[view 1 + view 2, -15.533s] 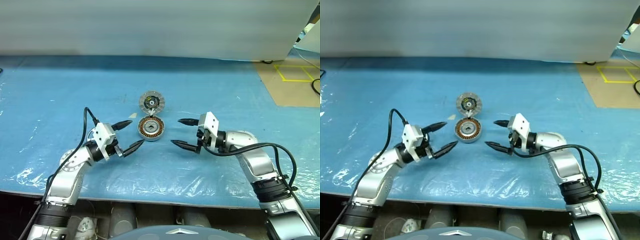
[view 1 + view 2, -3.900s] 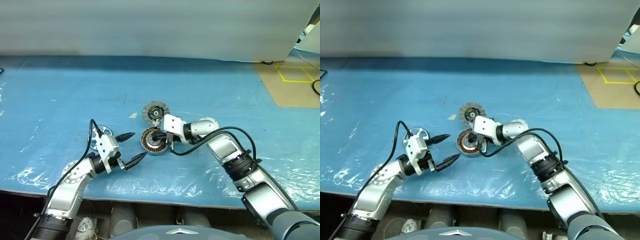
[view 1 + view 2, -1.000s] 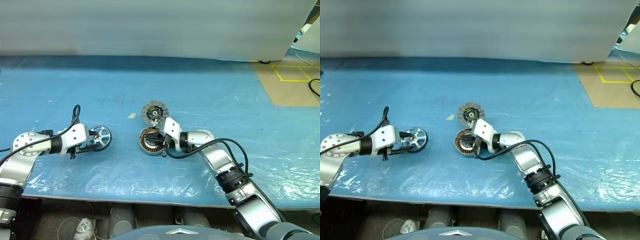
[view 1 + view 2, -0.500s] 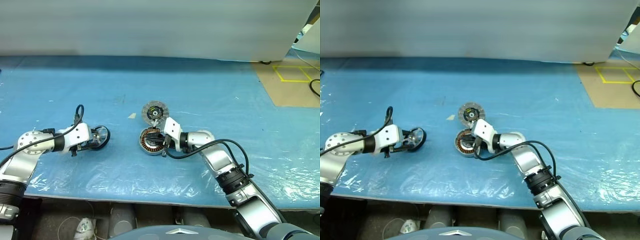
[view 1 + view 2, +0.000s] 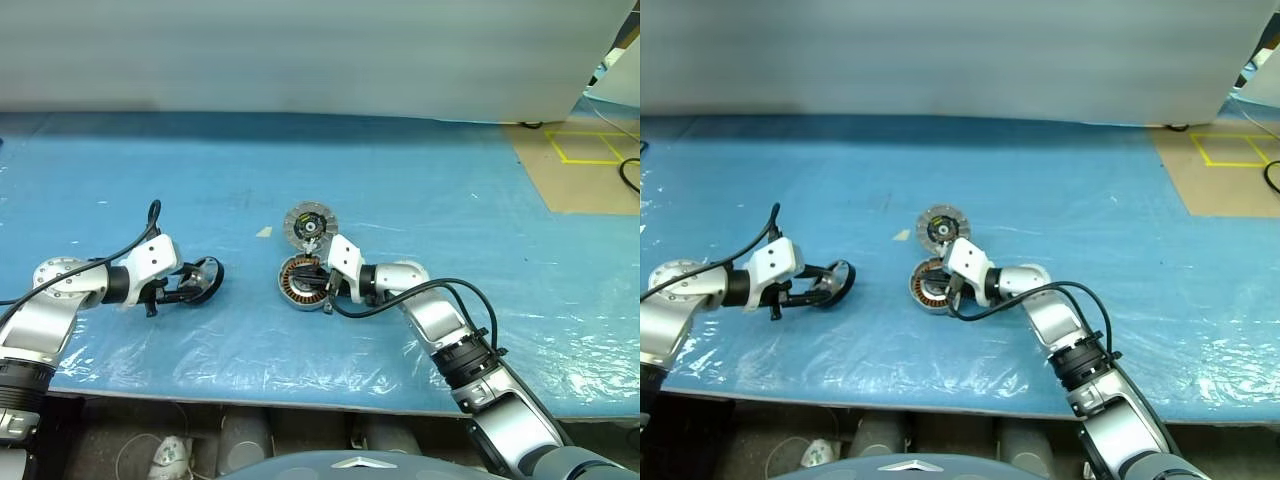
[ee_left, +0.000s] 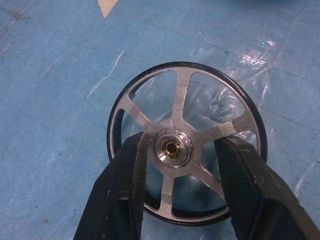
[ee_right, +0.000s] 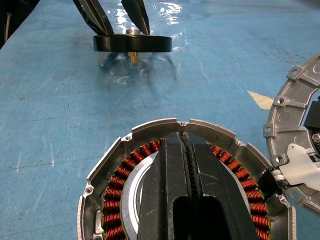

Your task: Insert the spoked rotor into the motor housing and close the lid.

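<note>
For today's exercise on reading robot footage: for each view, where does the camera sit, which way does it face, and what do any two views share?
Left and right eye views: head, looking down over both arms at the blue table.
Left wrist view: along the left gripper fingers straddling the spoked rotor hub.
Right wrist view: along the shut right gripper on the motor housing, beside the lid.
Shared: both wrist views show the rotor.

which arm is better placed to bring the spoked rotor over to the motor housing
Left. The left gripper already pinches the spoked rotor at its hub, lifted off the blue sheet. The right gripper is shut, resting on the motor housing, apparently steadying it.
</note>
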